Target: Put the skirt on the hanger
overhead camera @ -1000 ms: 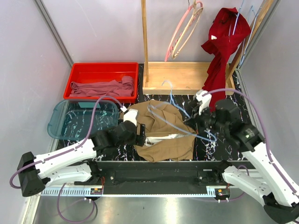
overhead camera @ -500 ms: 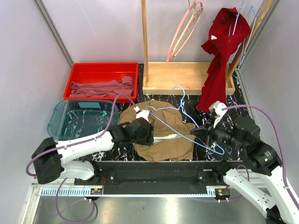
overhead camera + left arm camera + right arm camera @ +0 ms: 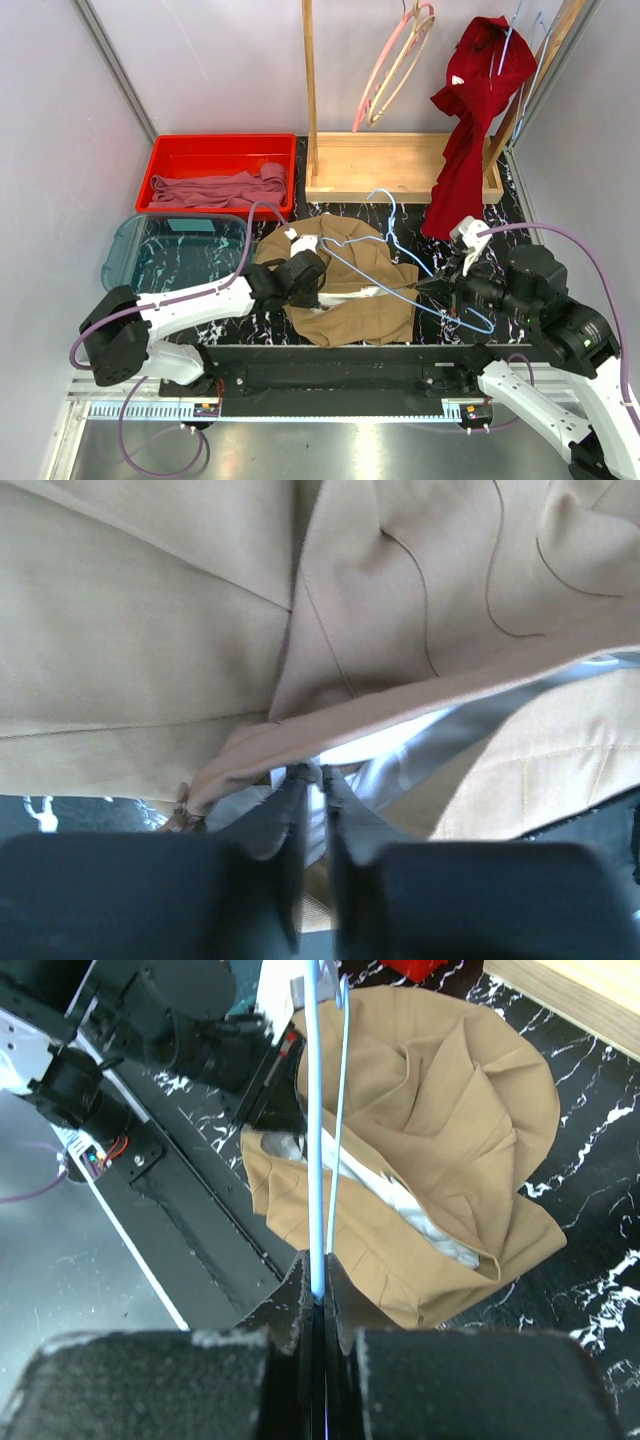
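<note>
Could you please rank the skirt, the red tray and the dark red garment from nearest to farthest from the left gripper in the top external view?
1. The skirt, pinched by the left gripper at its near-left edge.
2. The red tray, at the back left of the table.
3. The dark red garment, hanging at the back right.

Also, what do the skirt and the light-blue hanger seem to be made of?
The skirt: soft woven cloth, matte tan, judging by its loose folds and stitched seams. The hanger: thin stiff wire, probably metal with a smooth light-blue coating; it runs straight out of the right gripper.
</note>
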`<control>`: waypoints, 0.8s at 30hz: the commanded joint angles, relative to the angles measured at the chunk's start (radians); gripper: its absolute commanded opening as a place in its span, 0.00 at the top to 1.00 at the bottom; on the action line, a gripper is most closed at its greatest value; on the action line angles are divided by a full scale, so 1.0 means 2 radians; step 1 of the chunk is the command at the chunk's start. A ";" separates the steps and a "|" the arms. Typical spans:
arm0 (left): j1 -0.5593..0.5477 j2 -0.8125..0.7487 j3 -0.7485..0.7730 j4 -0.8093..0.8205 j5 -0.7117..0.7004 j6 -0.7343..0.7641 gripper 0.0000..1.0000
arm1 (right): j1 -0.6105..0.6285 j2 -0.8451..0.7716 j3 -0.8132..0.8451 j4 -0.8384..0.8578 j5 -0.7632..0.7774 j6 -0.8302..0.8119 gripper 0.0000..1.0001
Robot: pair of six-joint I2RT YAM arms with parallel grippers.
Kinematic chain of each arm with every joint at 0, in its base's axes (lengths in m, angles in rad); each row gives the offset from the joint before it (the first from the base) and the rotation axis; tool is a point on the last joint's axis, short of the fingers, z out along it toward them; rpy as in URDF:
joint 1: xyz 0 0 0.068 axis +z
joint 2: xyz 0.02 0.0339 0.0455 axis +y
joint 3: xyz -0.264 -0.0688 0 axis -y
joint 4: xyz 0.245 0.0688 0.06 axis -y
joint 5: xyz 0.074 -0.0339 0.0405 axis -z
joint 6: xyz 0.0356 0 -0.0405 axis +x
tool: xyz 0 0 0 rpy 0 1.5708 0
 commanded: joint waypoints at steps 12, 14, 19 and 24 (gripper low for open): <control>0.100 -0.054 0.024 0.005 -0.037 0.098 1.00 | 0.002 0.027 0.029 -0.019 -0.036 -0.047 1.00; 0.116 -0.050 0.030 0.020 -0.029 0.114 1.00 | 0.002 0.032 0.029 -0.019 -0.054 -0.049 1.00; 0.144 -0.034 0.054 0.042 -0.007 0.158 1.00 | 0.002 0.055 0.025 -0.003 -0.076 -0.039 1.00; 0.154 -0.027 0.067 0.051 0.013 0.184 1.00 | 0.002 0.083 0.007 0.044 -0.061 -0.013 1.00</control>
